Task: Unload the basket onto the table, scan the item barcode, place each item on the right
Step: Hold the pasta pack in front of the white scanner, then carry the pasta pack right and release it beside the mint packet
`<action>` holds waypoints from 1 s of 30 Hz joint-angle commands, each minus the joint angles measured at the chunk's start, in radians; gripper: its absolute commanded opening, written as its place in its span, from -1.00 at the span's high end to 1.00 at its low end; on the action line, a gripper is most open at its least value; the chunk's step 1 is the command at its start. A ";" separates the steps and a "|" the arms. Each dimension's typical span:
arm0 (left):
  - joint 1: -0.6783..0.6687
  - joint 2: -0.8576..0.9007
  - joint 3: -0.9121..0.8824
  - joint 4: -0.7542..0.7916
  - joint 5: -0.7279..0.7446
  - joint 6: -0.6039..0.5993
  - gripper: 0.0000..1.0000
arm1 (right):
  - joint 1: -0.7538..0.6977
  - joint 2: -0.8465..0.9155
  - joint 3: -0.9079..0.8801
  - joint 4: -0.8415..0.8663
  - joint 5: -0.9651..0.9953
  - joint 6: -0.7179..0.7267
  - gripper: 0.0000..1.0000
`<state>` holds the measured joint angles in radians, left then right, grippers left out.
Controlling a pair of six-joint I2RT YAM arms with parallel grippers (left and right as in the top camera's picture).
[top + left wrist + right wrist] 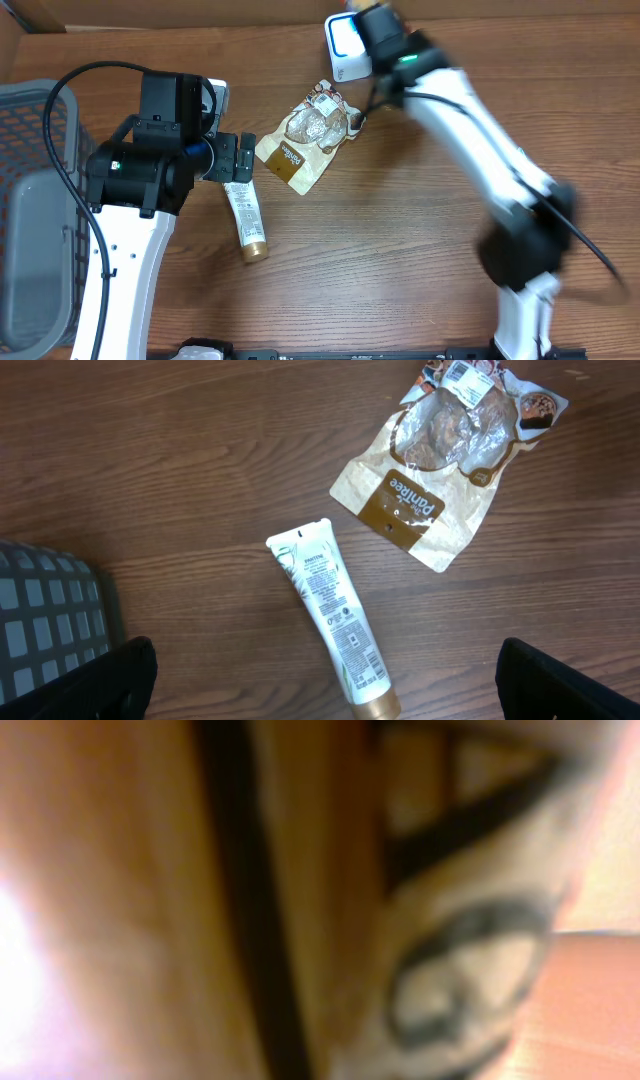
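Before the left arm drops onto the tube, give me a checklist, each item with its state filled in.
1. Left jaws spread wide: ok.
2. Tube lying flat on the table, between the left jaws in the left wrist view: ok.
3. Tube apart from the snack bag, no contact: ok.
4. Barcode on the tube facing up: cannot tell, the print is too small to read.
5. Scanner at the far edge of the table with the right arm at it: ok.
6. Right jaws holding the scanner: cannot tell, the right wrist view is a close blur.
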<state>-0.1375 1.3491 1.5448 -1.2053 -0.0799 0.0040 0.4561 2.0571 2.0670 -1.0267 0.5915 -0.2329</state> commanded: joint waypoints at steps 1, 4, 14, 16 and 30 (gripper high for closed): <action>0.000 0.005 0.008 0.002 -0.005 0.019 -0.99 | -0.138 -0.317 0.054 -0.077 -0.464 0.377 0.93; 0.000 0.006 0.008 0.001 -0.005 0.019 -0.99 | -0.294 -0.381 0.054 -0.196 -0.768 0.421 0.91; 0.000 0.005 0.008 0.002 -0.005 0.019 -0.99 | -0.680 -0.330 -0.162 -0.307 -1.137 0.423 0.93; 0.000 0.005 0.008 0.002 -0.005 0.019 -0.99 | -0.706 -0.322 -0.259 -0.230 -1.144 0.457 0.93; 0.000 0.005 0.008 0.001 -0.006 0.019 -0.99 | -0.799 -0.261 -0.941 0.614 -1.142 0.843 0.30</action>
<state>-0.1375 1.3506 1.5448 -1.2049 -0.0799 0.0040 -0.3412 1.8133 1.1858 -0.5159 -0.5087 0.5293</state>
